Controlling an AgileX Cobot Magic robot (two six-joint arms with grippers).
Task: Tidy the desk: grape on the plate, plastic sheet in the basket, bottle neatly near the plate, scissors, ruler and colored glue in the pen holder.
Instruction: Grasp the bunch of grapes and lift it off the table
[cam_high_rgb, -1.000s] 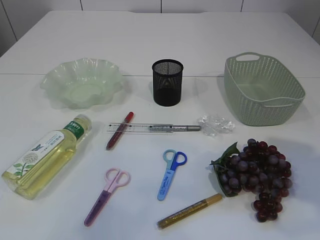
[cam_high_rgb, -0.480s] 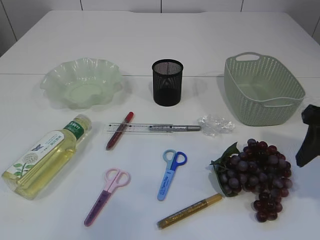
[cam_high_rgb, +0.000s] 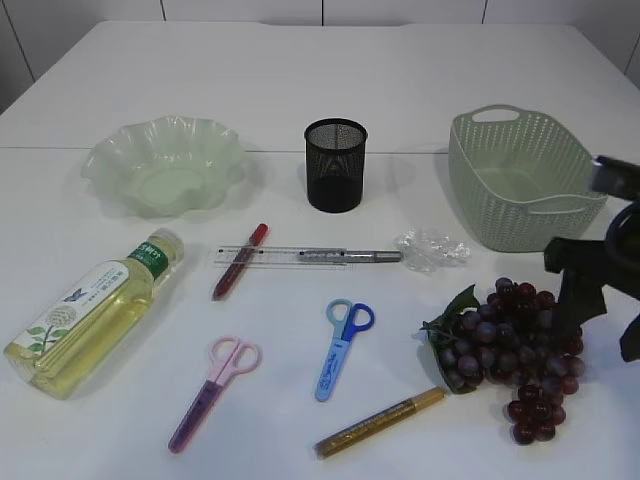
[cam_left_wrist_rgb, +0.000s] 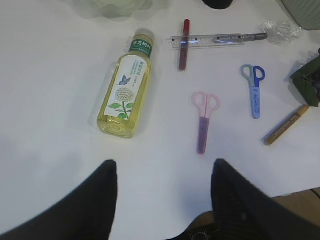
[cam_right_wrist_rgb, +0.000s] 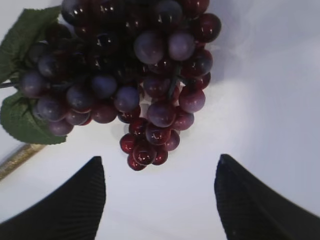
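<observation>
A dark red grape bunch (cam_high_rgb: 520, 350) lies front right, and my open right gripper (cam_high_rgb: 600, 322) hovers at its right side, empty. In the right wrist view the grape (cam_right_wrist_rgb: 135, 75) sits just ahead of the spread right gripper (cam_right_wrist_rgb: 160, 165). The plate (cam_high_rgb: 165, 170), pen holder (cam_high_rgb: 335, 165) and basket (cam_high_rgb: 525, 180) stand along the back. The bottle (cam_high_rgb: 90, 310) lies on its side at left. Ruler (cam_high_rgb: 280, 257), red glue (cam_high_rgb: 240, 260), plastic sheet (cam_high_rgb: 432, 249), blue scissors (cam_high_rgb: 343, 348), pink scissors (cam_high_rgb: 212, 390) and gold glue (cam_high_rgb: 380, 422) lie mid-table. My left gripper (cam_left_wrist_rgb: 162, 167) is open above the front edge, short of the bottle (cam_left_wrist_rgb: 127, 90).
A silver pen (cam_high_rgb: 350, 256) lies across the ruler's right end. In the left wrist view the pink scissors (cam_left_wrist_rgb: 204, 120) lie just ahead of the fingers, with the table's front edge below them.
My right arm has come into the exterior view from the right edge and moved left and forward to the grape bunch. Nothing on the table has moved.
</observation>
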